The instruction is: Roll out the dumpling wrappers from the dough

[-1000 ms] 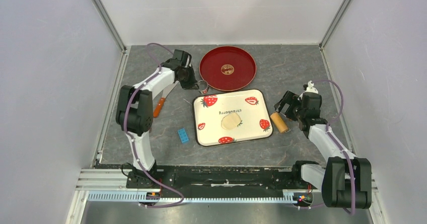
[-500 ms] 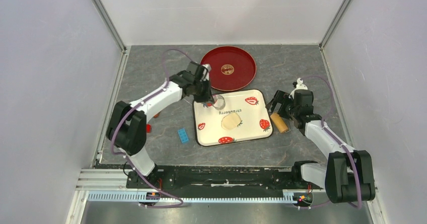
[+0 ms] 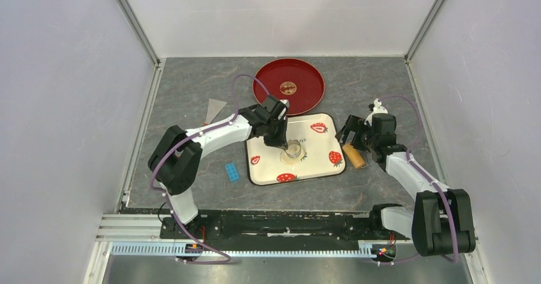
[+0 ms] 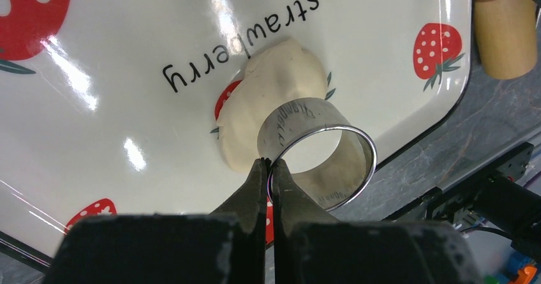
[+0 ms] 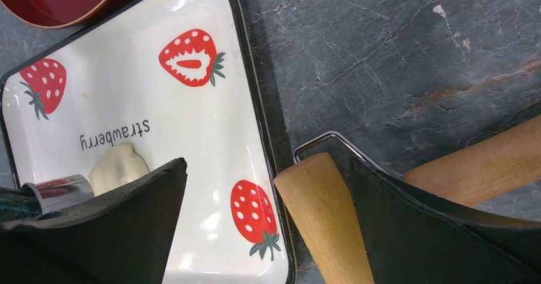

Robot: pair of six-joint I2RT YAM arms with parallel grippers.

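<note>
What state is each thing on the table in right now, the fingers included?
Left fingers: shut, pinching the ring's wall.
Right fingers: open, the rolling pin's end between them, not gripped.
Ring: held tilted over the dough's edge.
Dough: flattened lump, in one piece, lying on the tray.
Tray: flat on the table, holding the dough.
Rolling pin: lying on the table beside the tray.

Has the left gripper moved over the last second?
Yes. The left gripper, shut on the metal ring, went from the red plate's left rim rightward and nearer, to the dough on the strawberry tray.
</note>
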